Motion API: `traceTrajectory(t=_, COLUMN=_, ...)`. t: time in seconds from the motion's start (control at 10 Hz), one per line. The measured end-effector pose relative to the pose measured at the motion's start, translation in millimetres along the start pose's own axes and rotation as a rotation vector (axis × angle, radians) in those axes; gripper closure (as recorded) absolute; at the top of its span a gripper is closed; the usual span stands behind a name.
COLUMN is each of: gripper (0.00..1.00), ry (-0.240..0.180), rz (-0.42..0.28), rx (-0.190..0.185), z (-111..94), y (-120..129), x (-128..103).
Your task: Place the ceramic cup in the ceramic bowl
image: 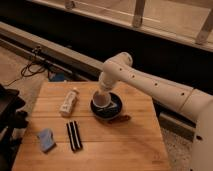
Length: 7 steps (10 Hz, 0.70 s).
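The gripper (103, 94) hangs directly over the dark ceramic bowl (107, 106), with the pale ceramic cup (102, 100) right beneath it inside the bowl; the white arm (150, 85) blocks the way in from behind and to the right. A small brown object (119, 119) lies just in front of the bowl, narrowing that side; to the left a white bottle (68, 102) lies near; farther front-left sit a black striped bar (74, 135) and a blue sponge (46, 139), well apart; bare wooden table (125, 145) lies open to the front-right.
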<state>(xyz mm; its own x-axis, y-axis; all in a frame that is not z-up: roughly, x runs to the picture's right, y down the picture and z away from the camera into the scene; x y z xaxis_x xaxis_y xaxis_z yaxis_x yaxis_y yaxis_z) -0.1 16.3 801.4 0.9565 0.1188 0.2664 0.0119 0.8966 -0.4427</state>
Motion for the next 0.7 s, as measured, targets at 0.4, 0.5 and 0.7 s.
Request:
traceTrajectory(t=0.4, gripper=0.20, ry=0.066, rz=0.119, rx=0.002, z=-5.5, y=-2.1, x=53.3)
traceTrajectory(t=0.5, gripper=0.21, ry=0.071, rz=0.127, rx=0.003, z=-5.7, y=-2.6, x=54.0)
traceTrajectory(t=0.7, gripper=0.38, ry=0.070, rz=0.104, rx=0.005, z=-3.3, y=-2.4, x=44.2)
